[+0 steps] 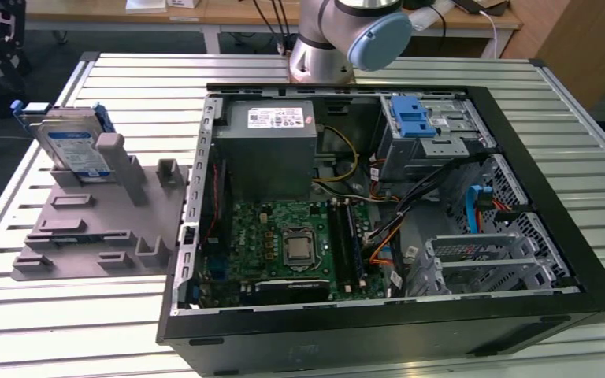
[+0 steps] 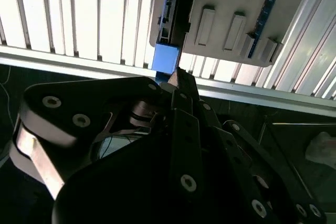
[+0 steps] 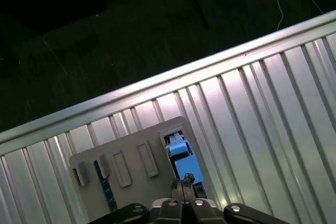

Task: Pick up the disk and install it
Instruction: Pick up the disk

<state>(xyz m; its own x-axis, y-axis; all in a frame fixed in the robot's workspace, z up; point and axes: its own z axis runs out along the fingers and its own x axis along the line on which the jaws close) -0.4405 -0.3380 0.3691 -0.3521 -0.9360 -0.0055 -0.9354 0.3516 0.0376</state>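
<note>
In the exterior view the disk (image 1: 72, 150) stands on edge in a grey fixture (image 1: 92, 228) on the slatted tabletop (image 1: 408, 69), on the exterior view's left of the open computer case (image 1: 554, 260) and well apart from it. Nothing touches the disk here. Inside the case, the metal cage (image 1: 434, 134) with the blue latch sits at the far corner. The arm (image 1: 345, 31) rises from the tabletop's far edge.

In the second wrist view the gripper (image 2: 178, 77) looks clenched, its dark links converging to 1 tip with nothing between them. That tip points toward a blue part of the disk's carrier at the fixture's edge. From this angle I cannot tell whether the tip is touching the carrier or only hanging above it.

In the first wrist view the gripper is drawn together in the same way and carries nothing. It hangs over the blue-and-white upper edge of the disk, which is slotted at the corner of the grey fixture plate.

I judge the task barely begun — the gripper is lined up over the disk, but the disk is not yet grasped. Both steps, the pick-up and the install into the case, are left to do.
</note>
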